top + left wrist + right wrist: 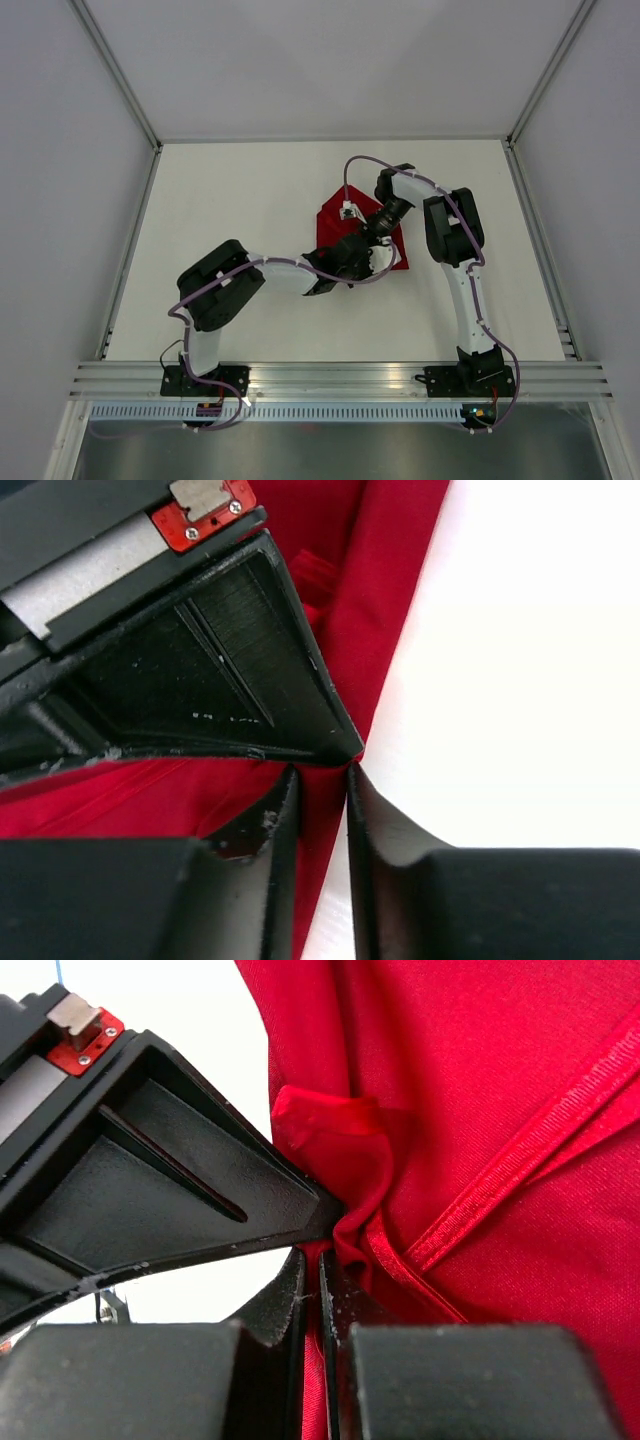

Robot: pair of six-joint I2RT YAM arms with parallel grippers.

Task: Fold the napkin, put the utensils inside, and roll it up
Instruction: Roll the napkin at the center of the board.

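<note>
Cloth first: the plain bright red napkin of thin fabric lies on the white tabletop, a little right of centre. Its layers overlap, and in the right wrist view a hemmed edge runs diagonally across it. Your right gripper is clamped on a bunched fold of the red fabric — its two black fingers show almost no gap, and cloth puckers up between their tips. Your left gripper sits tip to tip against it at the napkin's edge, where red meets white table. Its fingers stand narrowly apart with red cloth showing in the gap — you cannot tell whether they pinch it or merely straddle it.
</note>
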